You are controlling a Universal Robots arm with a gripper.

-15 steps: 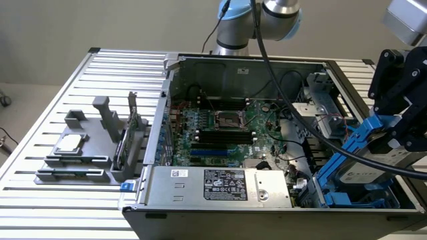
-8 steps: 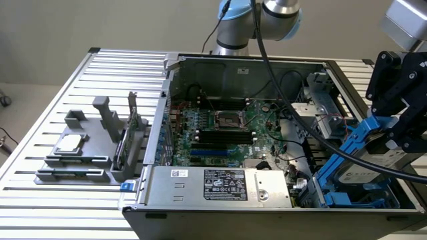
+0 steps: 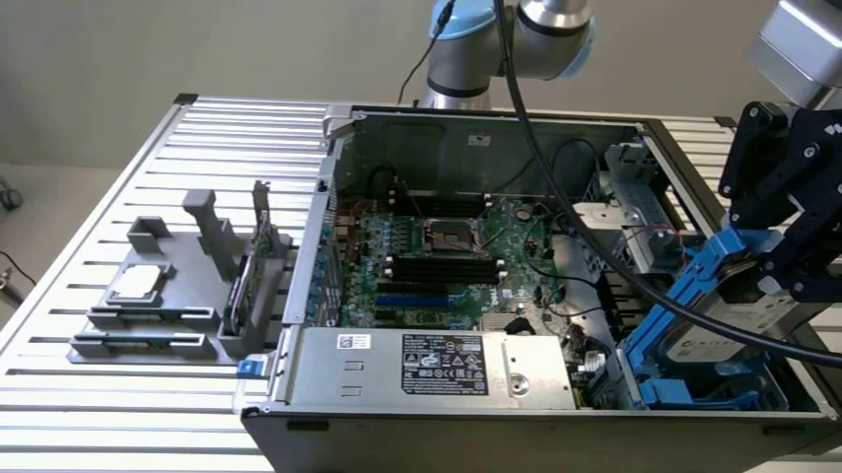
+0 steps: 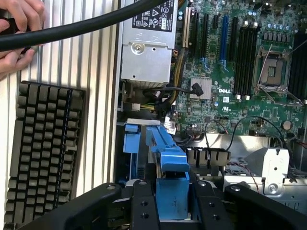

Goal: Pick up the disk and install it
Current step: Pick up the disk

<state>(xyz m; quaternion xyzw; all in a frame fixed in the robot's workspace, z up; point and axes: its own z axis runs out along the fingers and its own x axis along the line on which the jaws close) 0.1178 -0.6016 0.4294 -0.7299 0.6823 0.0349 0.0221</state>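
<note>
Claw (image 3: 779, 281) is clamped on the disk (image 3: 732, 327), a black finger on each side of its blue carrier. The disk is in the air over the drive-bay corner of the open computer case (image 3: 460, 116), at the exterior view's right.

Exterior view gives the whole tilt. The disk's long axis slants steeply, high end at the claw, low end dropping toward the blue bay bracket (image 3: 704, 394) on the case floor. The silver face looks toward the camera. A black cable (image 3: 618, 266) crosses in front of the disk. Also there: motherboard (image 3: 448, 251), power supply (image 3: 435, 365) along the near edge, and a grey fixture (image 3: 165, 301) holding a small square chip (image 3: 137, 284) out on the table (image 3: 79, 394) at that view's left.

Wrist view adds the grip up close: claw (image 4: 173, 207) with the disk (image 4: 172, 189), carrier pinched between the fingers (image 4: 144, 203), its blue rail running away toward the motherboard (image 4: 230, 72). Also a keyboard (image 4: 43, 153) on the slats beside the case, and a person's hands behind the cable (image 4: 86, 25).

Room is tight: case side wall and metal drive cage (image 3: 632, 212) just beside the disk, bracket under it. Open slats lie well apart around the fixture.
</note>
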